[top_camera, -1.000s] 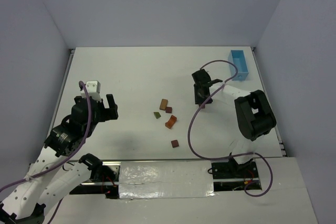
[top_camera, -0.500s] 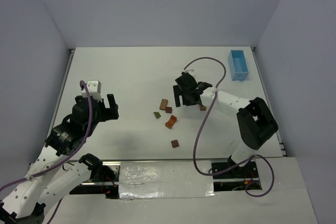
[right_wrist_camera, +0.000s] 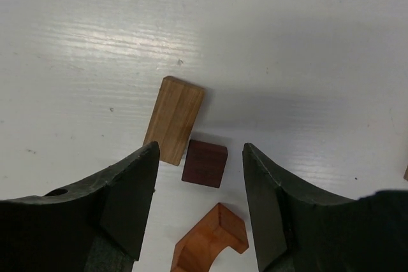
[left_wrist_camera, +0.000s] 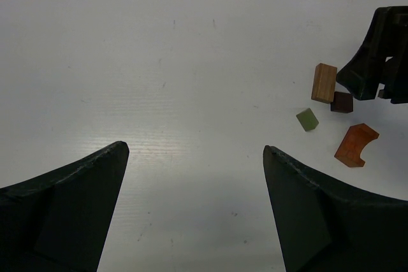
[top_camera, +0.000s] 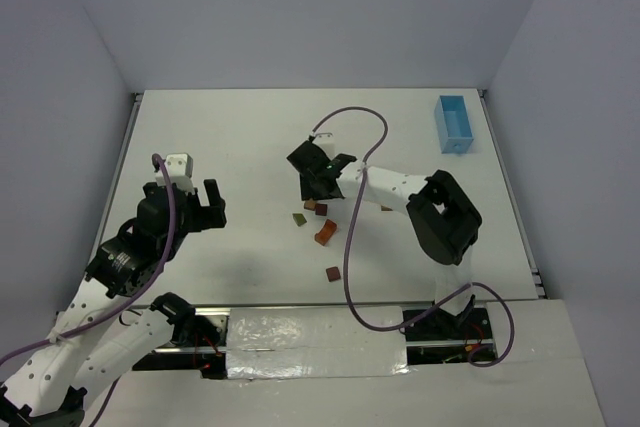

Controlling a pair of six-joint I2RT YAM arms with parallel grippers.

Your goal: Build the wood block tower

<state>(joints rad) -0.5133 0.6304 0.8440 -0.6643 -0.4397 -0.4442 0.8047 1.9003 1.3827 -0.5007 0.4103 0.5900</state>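
- Right gripper [right_wrist_camera: 199,149]: jaws are spread and empty, and it is poised low over the dark brown block [right_wrist_camera: 204,163], which is framed between its fingers.
- Left gripper [left_wrist_camera: 194,150]: jaws are spread wide, nothing is held, and it is kept well apart from the blocks.
- Desk [top_camera: 240,137]: white, with a light blue tray [top_camera: 452,123] set near its far right corner.
- Wood block tower [top_camera: 324,234]: its pieces are seen lying singly at mid-desk, unstacked.
- Tan block [right_wrist_camera: 174,120]: laid flat, just beside the dark brown block.
- Orange arch block [right_wrist_camera: 210,243]: placed near both.
- Olive-green block [left_wrist_camera: 307,120]: set slightly apart from them.
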